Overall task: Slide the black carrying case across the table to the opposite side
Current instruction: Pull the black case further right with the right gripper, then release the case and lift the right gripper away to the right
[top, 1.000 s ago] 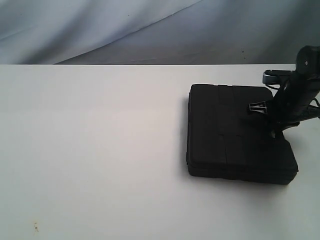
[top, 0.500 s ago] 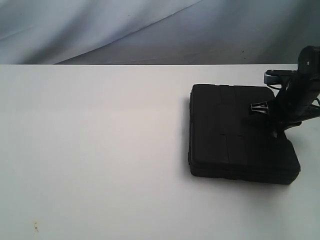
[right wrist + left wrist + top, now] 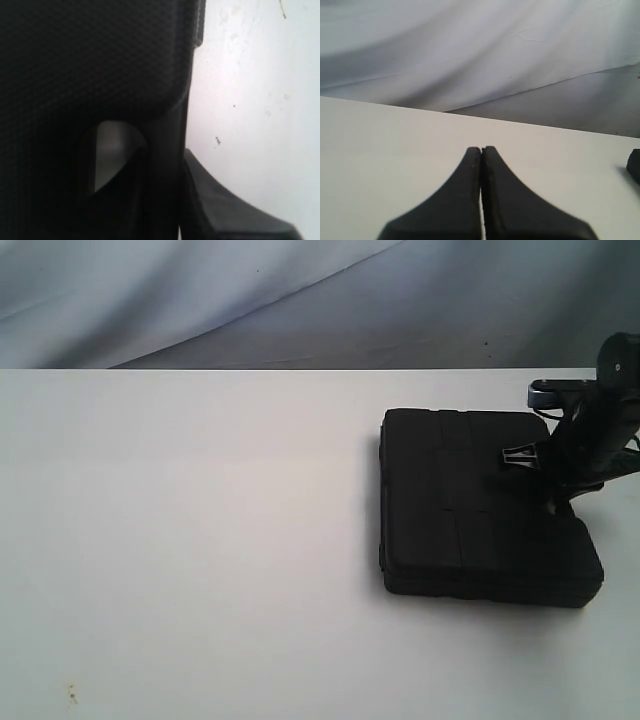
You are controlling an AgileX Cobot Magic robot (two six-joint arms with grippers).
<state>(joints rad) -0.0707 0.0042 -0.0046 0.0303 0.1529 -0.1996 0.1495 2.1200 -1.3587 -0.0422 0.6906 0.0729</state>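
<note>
Right gripper: fingers straddling the handle bar, one sitting in the handle slot; clamped or loose, cannot tell.
Left gripper: hovering pinched together, carrying nothing.
Case: lying flat on the table, right-centre of exterior frame.
Handling: judging it rigid, fairly heavy, likely gliding easily; handle bar offering the best hold.

Soft, even light fills the exterior view; the table is bright white, and the case shows as near-featureless black with a faint shadow. The left gripper is blurred close up. The right wrist view is dim and soft.
</note>
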